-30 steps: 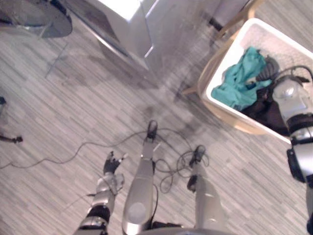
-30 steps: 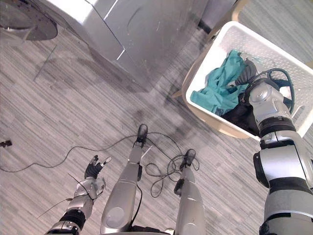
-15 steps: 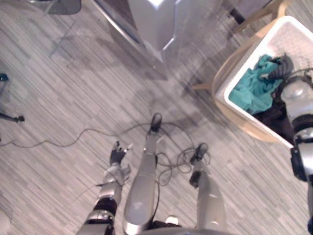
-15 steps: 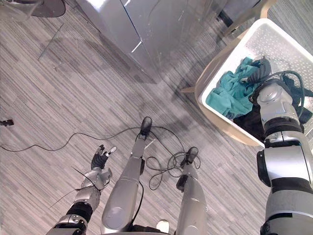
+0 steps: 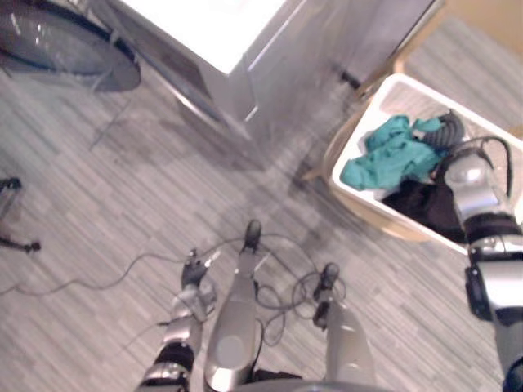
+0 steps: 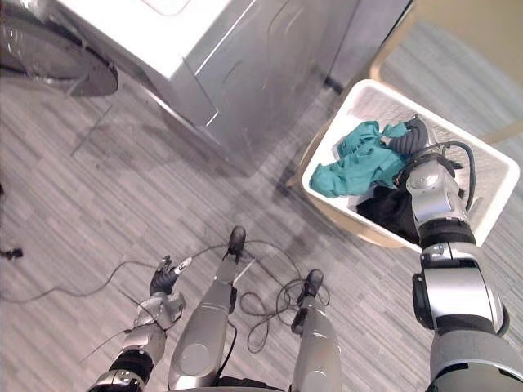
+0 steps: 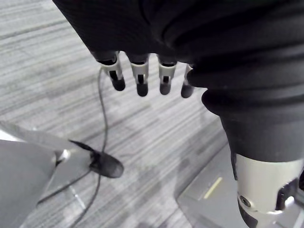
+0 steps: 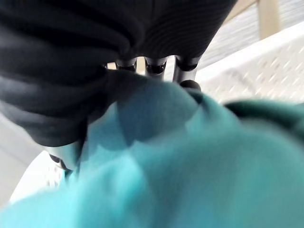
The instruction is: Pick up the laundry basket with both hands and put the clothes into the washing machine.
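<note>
Your view has swung, bringing in more of the silver box-shaped washing machine; the right hand stays on the crumpled teal garment inside the white perforated plastic laundry basket. You're at the grab; whether it grips, I cannot tell. Next comes a lift toward the washer. The left hand hangs slack and empty.

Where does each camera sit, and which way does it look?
Left eye: on the head, looking down at washer, basket, left hand.
Right eye: beside it, same scene; right hand at the basket.
Left wrist: along the open left hand, toward floor.
Right wrist: along the right hand, onto teal cloth.
Shared: eyes and right wrist show the teal cloth.
</note>
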Controlling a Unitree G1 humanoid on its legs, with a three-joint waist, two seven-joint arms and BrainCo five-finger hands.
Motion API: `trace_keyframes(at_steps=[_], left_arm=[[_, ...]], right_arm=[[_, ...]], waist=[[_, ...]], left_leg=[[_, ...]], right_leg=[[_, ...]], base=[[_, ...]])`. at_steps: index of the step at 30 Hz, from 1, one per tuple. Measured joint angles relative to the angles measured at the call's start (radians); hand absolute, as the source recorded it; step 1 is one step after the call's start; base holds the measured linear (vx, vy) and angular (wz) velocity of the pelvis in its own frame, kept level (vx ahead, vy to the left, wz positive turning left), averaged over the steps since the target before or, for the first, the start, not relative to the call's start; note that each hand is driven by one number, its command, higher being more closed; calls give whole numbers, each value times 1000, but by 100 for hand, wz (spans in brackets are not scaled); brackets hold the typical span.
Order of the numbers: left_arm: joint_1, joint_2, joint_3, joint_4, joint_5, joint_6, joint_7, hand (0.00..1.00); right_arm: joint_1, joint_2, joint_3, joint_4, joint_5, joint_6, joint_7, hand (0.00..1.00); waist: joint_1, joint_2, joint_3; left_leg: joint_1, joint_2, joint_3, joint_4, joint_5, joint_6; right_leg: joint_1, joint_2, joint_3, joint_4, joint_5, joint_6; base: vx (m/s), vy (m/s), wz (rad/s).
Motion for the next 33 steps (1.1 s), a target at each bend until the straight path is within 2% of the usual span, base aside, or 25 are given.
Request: trace_keyframes(at_steps=[2, 4, 5, 9, 10, 12, 14, 19, 24, 27, 31, 33], left_arm=[[16, 10, 6, 6, 6, 6, -3, 0], [36, 11, 37, 10, 25, 16, -9, 0], [54, 20, 39, 23, 34, 18, -17, 0], [105, 16, 69, 43, 34, 30, -22, 0], [122, 13, 86, 34, 33, 31, -21, 0], [149, 11, 119, -18, 18, 33, -19, 0], [192, 10, 157, -166, -22, 33, -5, 0], [195, 12, 173, -497, -55, 6, 39, 0], [108, 21, 173, -705, -42, -41, 93, 0], [17, 84, 80, -754, 5, -68, 110, 0], [-106, 104, -46, -759, 55, -85, 106, 0], [-183, 124, -151, -735, 57, -90, 86, 0]], right_arm=[[66, 2, -77, -17, 50, 2, -8, 100], [140, 12, -151, -67, 95, 4, -15, 100], [181, 23, -187, -116, 117, 3, -26, 100], [295, 46, -297, -281, 184, -11, -54, 100], [343, 46, -337, -340, 190, -18, -66, 100], [387, 52, -386, -415, 199, -25, -78, 100], [424, 85, -447, -501, 212, -31, -100, 100], [447, 119, -463, -615, 231, -61, -115, 100], [411, 122, -453, -675, 243, -87, -115, 100], [363, 123, -429, -694, 262, -90, -114, 100], [309, 122, -387, -708, 266, -108, -113, 100], [263, 122, -357, -708, 268, -108, -113, 100]], waist=[[-9, -16, -16], [-21, -28, -51], [-32, -33, -88], [-56, -32, -194], [-58, -32, -232], [-66, -30, -272], [-79, -34, -321], [-77, -34, -380], [-74, -7, -408], [-77, 10, -419], [-91, 28, -434], [-104, 36, -439]], left_leg=[[39, -4, 9, 0, 0, 0], [71, -5, 13, -1, -1, 2], [85, -4, 18, -2, -2, 3], [134, -1, 29, -10, -7, 8], [145, 1, 30, -10, -15, 5], [172, 7, 33, -10, -43, 2], [196, 14, 38, -10, -77, -1], [217, 17, 43, -10, -94, -3], [230, 15, 61, -10, -95, -3], [249, 15, 90, -10, -93, -5], [263, 18, 108, -10, -90, -1], [263, 19, 113, -10, -89, 0]], right_leg=[[36, -3, 7, -2, -1, 1], [71, -4, 8, -9, -2, 3], [87, -3, 10, -21, -2, 3], [139, 0, 18, -48, -2, 3], [154, 0, 18, -59, -2, 3], [183, 3, 19, -71, -2, 3], [215, 11, 18, -88, 0, 1], [250, 17, 19, -114, 11, 8], [266, 25, 36, -141, 32, 5], [267, 25, 65, -141, 38, 8], [269, 25, 84, -143, 48, 1], [272, 31, 89, -155, 58, -2]], base=[[39, -6, -2], [20, -5, 0], [28, -14, -6], [7, -14, -8], [-13, 1, -5], [-2, 3, -3], [-2, 6, 2], [-23, 11, 3], [-22, 11, -8], [-12, 12, -23], [12, 9, -16], [3, 0, -10]])
